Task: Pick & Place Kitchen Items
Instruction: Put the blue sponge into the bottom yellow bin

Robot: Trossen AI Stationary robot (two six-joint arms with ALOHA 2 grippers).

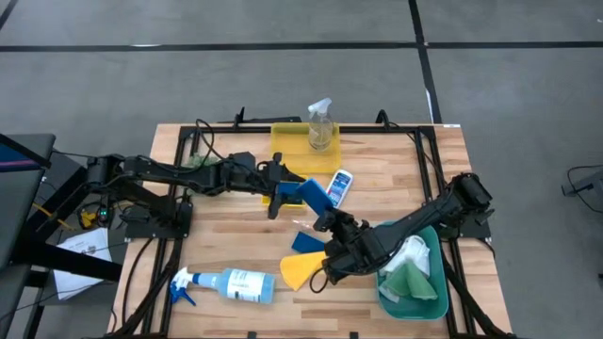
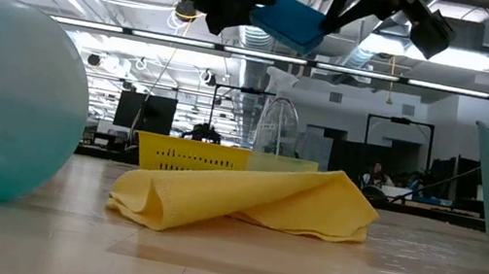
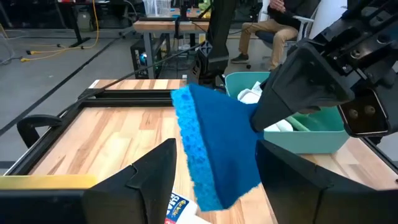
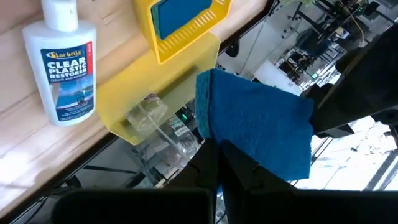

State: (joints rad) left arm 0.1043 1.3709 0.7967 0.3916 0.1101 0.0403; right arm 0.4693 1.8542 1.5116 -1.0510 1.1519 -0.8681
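A blue sponge (image 1: 309, 193) hangs in the air over the middle of the table, also seen in the low view (image 2: 287, 21). My left gripper (image 1: 280, 195) reaches in from the left and is closing on it. My right gripper (image 1: 330, 223), fingers shut, comes from the right and meets the sponge's near right corner. On the table lie a second blue sponge (image 1: 305, 242), a folded yellow cloth (image 1: 301, 270), a small white blue-labelled bottle (image 1: 339, 185) and a blue-white spray bottle (image 1: 226, 282) on its side. A clear spray bottle (image 1: 320, 124) stands in the yellow tray (image 1: 283, 141). My left gripper has the sponge's end (image 3: 205, 180) between its two fingers (image 3: 143, 180), coming nearly level from the table's left. The sponge is lifted clear of the table and tilted. My right gripper's shut fingertips (image 4: 213, 152) meet the sponge's edge (image 4: 217, 134), slanting down from the right. Whether they pinch it, I cannot tell.
A teal bin (image 1: 429, 299) at the near right holds white and green cloths. The yellow tray stands at the far middle. People sit at tables in the room beyond.
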